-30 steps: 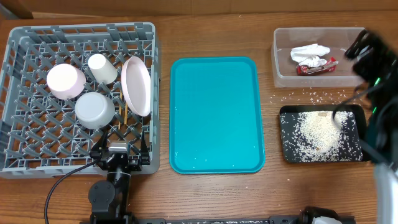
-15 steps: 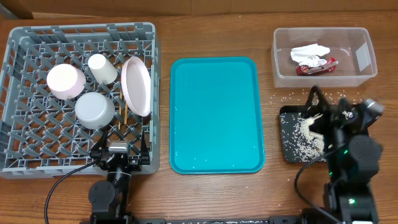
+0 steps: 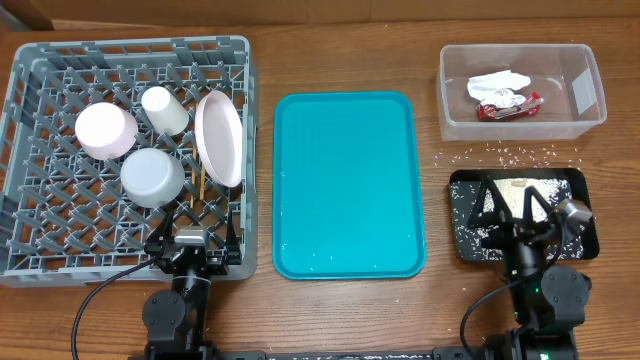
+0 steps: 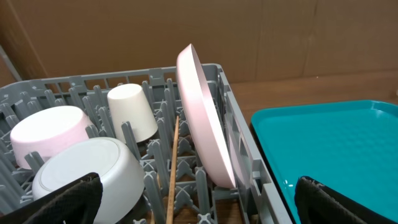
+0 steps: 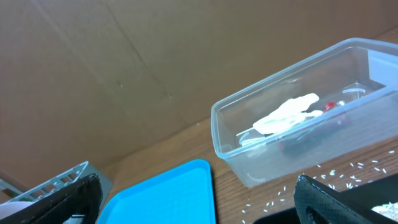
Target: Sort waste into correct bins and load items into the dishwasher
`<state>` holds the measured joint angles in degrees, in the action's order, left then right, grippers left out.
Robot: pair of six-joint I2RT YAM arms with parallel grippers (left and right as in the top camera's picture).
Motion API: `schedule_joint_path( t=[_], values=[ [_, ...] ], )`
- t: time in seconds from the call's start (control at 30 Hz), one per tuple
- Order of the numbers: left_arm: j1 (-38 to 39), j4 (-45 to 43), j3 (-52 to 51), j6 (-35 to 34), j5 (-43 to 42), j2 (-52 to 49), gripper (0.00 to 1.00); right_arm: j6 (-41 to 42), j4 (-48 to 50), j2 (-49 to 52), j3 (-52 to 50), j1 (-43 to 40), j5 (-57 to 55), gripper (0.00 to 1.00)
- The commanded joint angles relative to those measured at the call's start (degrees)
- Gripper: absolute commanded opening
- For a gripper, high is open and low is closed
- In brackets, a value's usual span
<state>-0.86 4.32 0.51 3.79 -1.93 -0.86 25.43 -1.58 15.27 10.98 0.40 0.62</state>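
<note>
Both pincers released and empty; dishes racked, waste binned.

Left of the large teal rectangular serving tray [image 3: 350, 180], the square grey plastic lattice dish rack [image 3: 30, 62] holds a pale pink round plate [image 3: 219, 137] on edge at the side nearest the tray. Thin wooden chopsticks [image 3: 200, 185] lie beside it, with an overturned pink bowl [image 3: 105, 130], grey-white bowl [image 3: 152, 177] and small white cup [image 3: 164, 110]. Right of the tray, a clear rectangular plastic tub [image 3: 590, 105] contains a crumpled white paper napkin [image 3: 497, 84] and small red snack wrapper [image 3: 505, 108]. Nearer the robot, a shallow black plastic tray [image 3: 580, 180] holds white rice grains [image 3: 520, 193]; a few grains lie on the wooden table [image 3: 350, 50] between the two. The left gripper [image 3: 193, 237] sits at the rack's near edge and the right gripper [image 3: 508, 208] over the black tray, jaws apart.
</note>
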Motion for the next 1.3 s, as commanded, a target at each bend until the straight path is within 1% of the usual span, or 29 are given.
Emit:
schedule_joint_path(
  t=[0.0,0.37,0.4,0.6,0.77,0.9,1.03,1.13,1.27],
  values=[
    [-0.28,-0.02,-0.22,-0.13,-0.46,0.61,1.00,-0.39,1.40,-3.32,-2.64,0.74,0.31,1.00],
    [-0.28,-0.02,-0.22,-0.13,-0.46,0.61,1.00,-0.37,1.46,-15.04,-9.66,1.99,-1.36,1.00],
    [-0.28,-0.02,-0.22,-0.11,-0.46,0.61,1.00,-0.39,2.40,-15.15,-10.54,2.14,-1.40,1.00],
    [-0.28,-0.02,-0.22,-0.13,-0.46,0.61,1.00,-0.44,1.01,-15.15,-10.54,2.56,-3.23,1.00],
    [-0.28,-0.02,-0.22,-0.11,-0.46,0.61,1.00,-0.72,-2.82,-15.15,-10.54,2.56,-5.66,1.00],
    [-0.28,-0.02,-0.22,-0.13,-0.46,0.61,1.00,-6.67,-2.80,-15.15,-10.54,2.75,-5.35,1.00],
    [-0.28,-0.02,-0.22,-0.13,-0.46,0.61,1.00,-16.63,-2.99,-15.15,-10.54,3.08,-4.37,1.00],
    [-0.28,0.00,-0.22,-0.13,-0.46,0.61,1.00,-21.92,-2.99,-15.15,-10.54,3.08,-4.39,1.00],
    [-0.28,-0.02,-0.22,-0.13,-0.46,0.61,1.00,-23.37,-3.06,-15.15,-10.54,3.10,-4.00,1.00]
  ],
)
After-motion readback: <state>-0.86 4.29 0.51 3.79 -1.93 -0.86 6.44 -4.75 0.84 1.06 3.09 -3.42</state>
